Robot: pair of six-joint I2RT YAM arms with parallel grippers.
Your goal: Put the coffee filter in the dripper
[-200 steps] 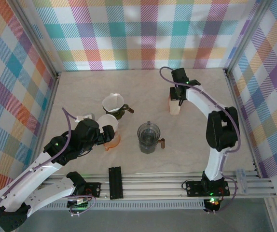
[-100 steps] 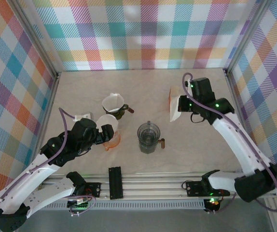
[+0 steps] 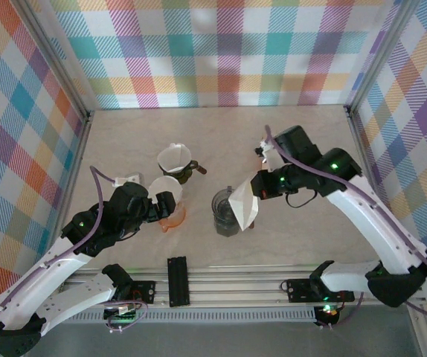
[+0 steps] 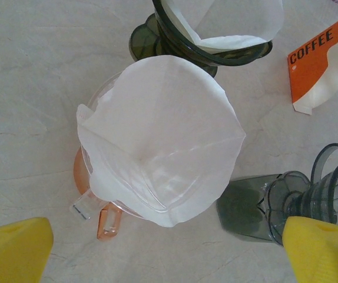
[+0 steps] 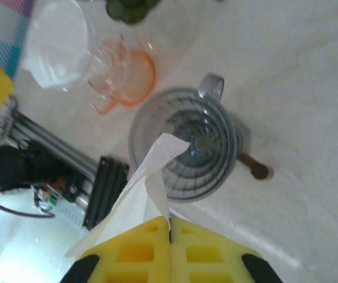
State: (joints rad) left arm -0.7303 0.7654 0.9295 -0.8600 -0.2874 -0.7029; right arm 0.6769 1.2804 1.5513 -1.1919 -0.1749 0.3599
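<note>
Right hand (image 5: 170,227), pinched shut on the folded white paper filter (image 5: 135,197), hovers over the grey ribbed dripper (image 5: 201,147), filter not yet seated; left hand (image 4: 168,252) gapes empty.

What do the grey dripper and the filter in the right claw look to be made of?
The grey dripper looks like smoke-tinted translucent plastic, possibly glass. It is glossy, and its inner ribs and the table show through the wall. The filter, pinched in the right claw, is thin matte white paper, creased, with its layers partly open.
</note>
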